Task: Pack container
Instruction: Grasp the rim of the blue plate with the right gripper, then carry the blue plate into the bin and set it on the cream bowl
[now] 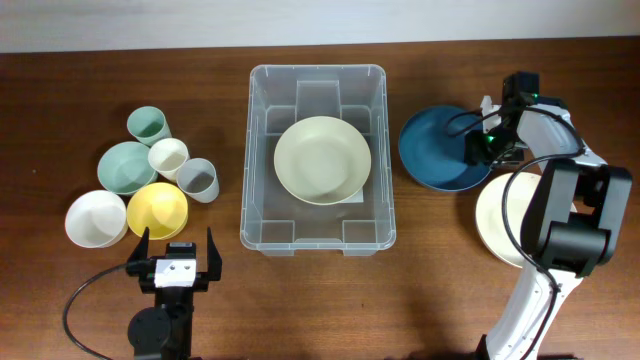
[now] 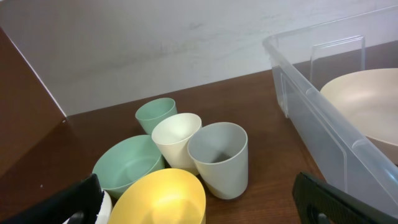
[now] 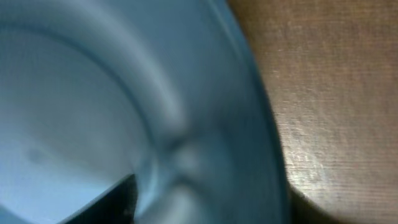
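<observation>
Blue plate (image 1: 435, 150) lies at right jaws, beside container (image 1: 247, 150).

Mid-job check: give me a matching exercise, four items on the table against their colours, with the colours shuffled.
1 plate in the container
2 dish at the right gripper
3 bowl nearest the left gripper
4 cup nearest the container

A grey
B cream
C yellow
D dark blue

Pairs: 1-B, 2-D, 3-C, 4-A.
</observation>
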Controlling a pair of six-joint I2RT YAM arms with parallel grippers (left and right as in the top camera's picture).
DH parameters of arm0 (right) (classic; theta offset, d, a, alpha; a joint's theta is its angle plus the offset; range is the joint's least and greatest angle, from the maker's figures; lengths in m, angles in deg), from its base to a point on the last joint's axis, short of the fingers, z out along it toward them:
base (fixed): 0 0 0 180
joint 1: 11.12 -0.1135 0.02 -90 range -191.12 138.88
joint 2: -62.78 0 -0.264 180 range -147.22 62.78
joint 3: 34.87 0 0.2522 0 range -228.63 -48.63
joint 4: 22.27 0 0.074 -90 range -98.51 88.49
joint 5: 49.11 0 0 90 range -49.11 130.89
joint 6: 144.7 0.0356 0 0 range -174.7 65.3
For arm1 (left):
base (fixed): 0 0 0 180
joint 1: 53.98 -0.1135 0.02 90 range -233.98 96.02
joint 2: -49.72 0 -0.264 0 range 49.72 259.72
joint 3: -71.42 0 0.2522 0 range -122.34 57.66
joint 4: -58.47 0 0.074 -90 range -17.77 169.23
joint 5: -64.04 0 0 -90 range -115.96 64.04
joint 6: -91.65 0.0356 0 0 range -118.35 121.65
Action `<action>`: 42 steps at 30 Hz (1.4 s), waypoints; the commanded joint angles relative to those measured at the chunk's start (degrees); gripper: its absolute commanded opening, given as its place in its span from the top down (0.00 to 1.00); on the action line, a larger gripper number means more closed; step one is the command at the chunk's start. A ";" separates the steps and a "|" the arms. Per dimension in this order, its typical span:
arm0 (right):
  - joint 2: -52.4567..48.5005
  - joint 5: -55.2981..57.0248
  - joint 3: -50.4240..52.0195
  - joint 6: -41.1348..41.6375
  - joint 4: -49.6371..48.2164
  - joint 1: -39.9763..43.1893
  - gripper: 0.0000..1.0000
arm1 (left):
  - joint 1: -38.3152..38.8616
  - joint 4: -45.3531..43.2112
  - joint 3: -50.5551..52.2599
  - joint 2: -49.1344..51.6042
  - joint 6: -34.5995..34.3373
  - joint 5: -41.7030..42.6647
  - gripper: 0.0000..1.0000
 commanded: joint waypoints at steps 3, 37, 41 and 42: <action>-0.90 -0.74 0.37 0.13 -2.99 -0.09 0.92 | 0.17 -0.09 0.42 -0.48 0.90 -0.39 0.01; -0.87 -3.98 -47.76 -6.88 33.51 -24.26 0.96 | 0.17 -0.09 0.42 -0.48 0.90 -0.39 0.01; -0.87 -4.17 -41.35 -6.99 30.51 -26.27 0.96 | 0.17 -0.09 0.42 -0.48 0.90 -0.39 0.00; -0.87 -4.20 -39.87 -6.99 29.66 -26.53 0.96 | 0.17 -0.09 0.42 -0.48 0.90 -0.39 0.01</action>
